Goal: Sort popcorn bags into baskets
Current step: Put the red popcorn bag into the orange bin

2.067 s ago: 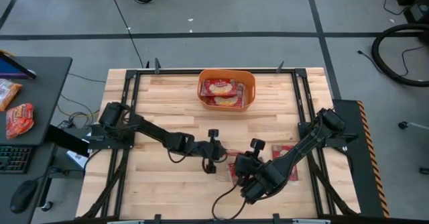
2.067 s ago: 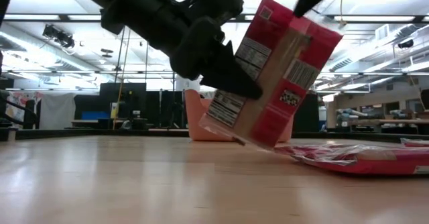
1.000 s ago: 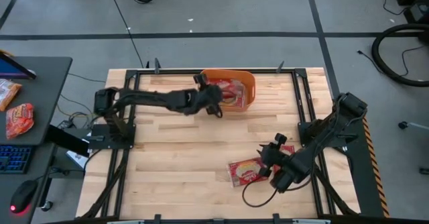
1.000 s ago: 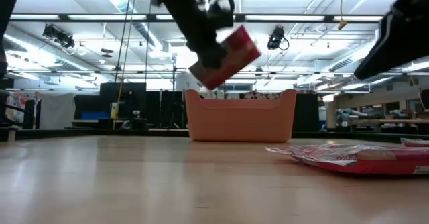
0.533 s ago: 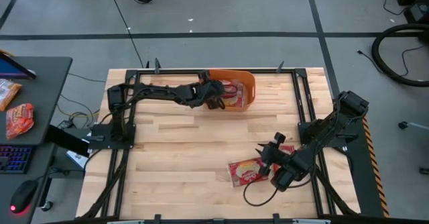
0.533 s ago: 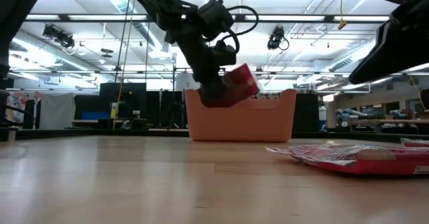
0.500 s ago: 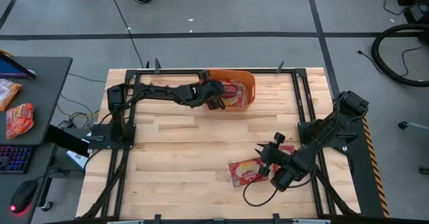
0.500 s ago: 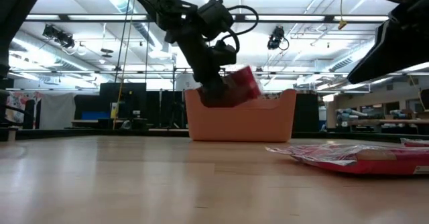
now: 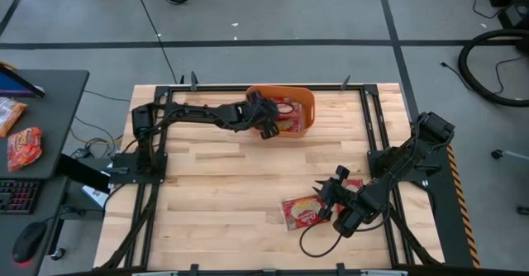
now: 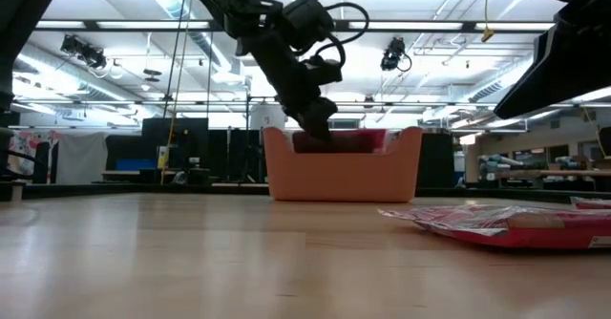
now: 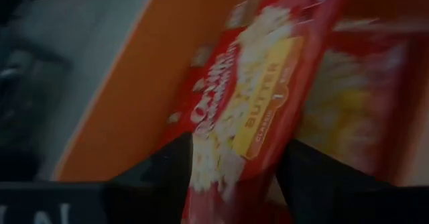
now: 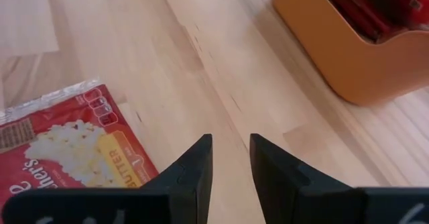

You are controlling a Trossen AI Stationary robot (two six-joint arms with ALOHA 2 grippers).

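The orange basket (image 9: 307, 102) stands at the table's far edge with red popcorn bags (image 9: 285, 115) in it. My left gripper (image 9: 267, 126) hangs open over the basket's left end. One popcorn bag (image 11: 261, 103) shows blurred between its fingers, tilted against the basket's inner wall (image 11: 154, 70). In the low view, red packet tops (image 10: 348, 139) show just above the basket's rim. Near the front right, my right gripper (image 9: 325, 203) stands open above bare wood, next to a popcorn bag (image 9: 302, 212) lying flat on the table. My left gripper has a popcorn bag's lower end (image 11: 228, 163) in the gap between its spread fingers. I cannot tell whether the fingers touch it.
A second popcorn bag (image 9: 351, 185) lies flat under my right arm. A black metal frame (image 9: 161, 144) runs along the table's sides. Off the table on the left, a dark side desk (image 9: 50, 102) carries more packets (image 9: 23, 146). Bare wood lies in the table's middle (image 9: 240, 177).
My left gripper has carried a popcorn bag over the basket's left end, then opened. The bag has dropped from above the rim into the basket. My right gripper has moved down and to the right.
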